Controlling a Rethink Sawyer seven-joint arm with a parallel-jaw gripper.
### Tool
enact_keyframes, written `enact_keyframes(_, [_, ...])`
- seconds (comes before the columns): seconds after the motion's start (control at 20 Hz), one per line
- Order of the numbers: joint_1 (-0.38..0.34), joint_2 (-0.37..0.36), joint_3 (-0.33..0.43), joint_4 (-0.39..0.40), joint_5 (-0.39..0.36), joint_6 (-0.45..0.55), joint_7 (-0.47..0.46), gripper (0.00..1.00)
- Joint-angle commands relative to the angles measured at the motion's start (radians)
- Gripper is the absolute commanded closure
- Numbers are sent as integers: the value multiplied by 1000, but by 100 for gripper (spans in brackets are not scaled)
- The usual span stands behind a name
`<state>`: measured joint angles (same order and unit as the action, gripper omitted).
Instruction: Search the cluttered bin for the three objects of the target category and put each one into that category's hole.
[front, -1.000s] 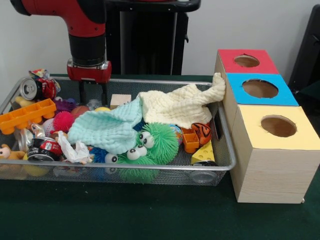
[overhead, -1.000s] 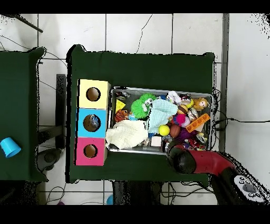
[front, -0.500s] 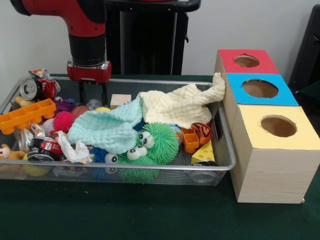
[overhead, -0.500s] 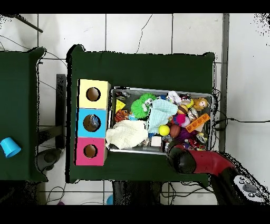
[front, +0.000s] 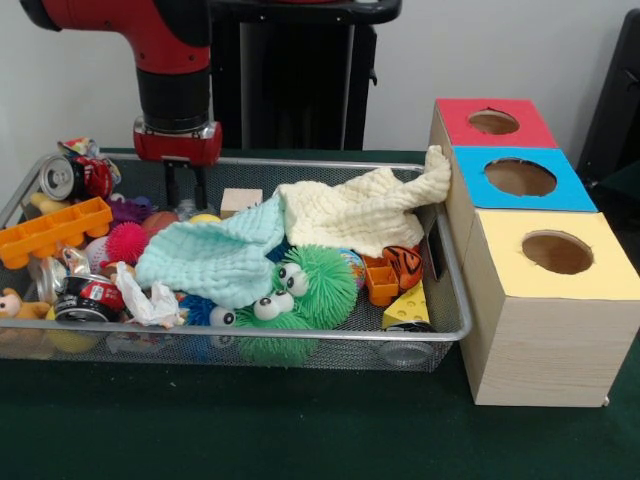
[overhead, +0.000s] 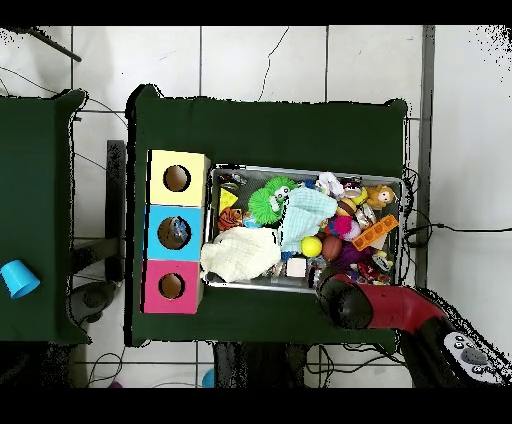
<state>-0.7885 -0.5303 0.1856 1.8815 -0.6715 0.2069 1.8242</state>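
A wire bin (front: 250, 333) holds a heap of toys under a mint cloth (front: 215, 258) and a cream cloth (front: 360, 212). To its right stands a wooden box with a red hole top (front: 520, 135), a blue one (front: 572, 195) and a yellow one (front: 600, 285). My gripper (front: 186, 190) hangs over the bin's far left part, open, with nothing between its fingers, just above a clear plastic item and beside a wooden block (front: 240, 200). In the overhead view the arm (overhead: 345, 300) covers the gripper at the bin's (overhead: 305, 168) lower edge.
In the bin lie a green fuzzy toy with eyes (front: 310, 285), an orange brick (front: 50, 232), a pink spiky ball (front: 127, 242), a can (front: 62, 177), a yellow cheese wedge (front: 408, 305) and a tiger toy (front: 403, 265). The cream cloth drapes onto the box.
The gripper's fingers sit closer together than before. Nothing in the bin has moved.
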Motion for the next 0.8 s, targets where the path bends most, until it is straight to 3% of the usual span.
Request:
enact_keyframes(0.05, [-17, 61, 34, -85, -58, -40, 8, 100])
enact_keyframes(0.45, [-24, 39, 48, -72, -53, -19, -6, 100])
enact_keyframes(0.8, [-36, -82, 79, 2, -2, 63, -25, 100])
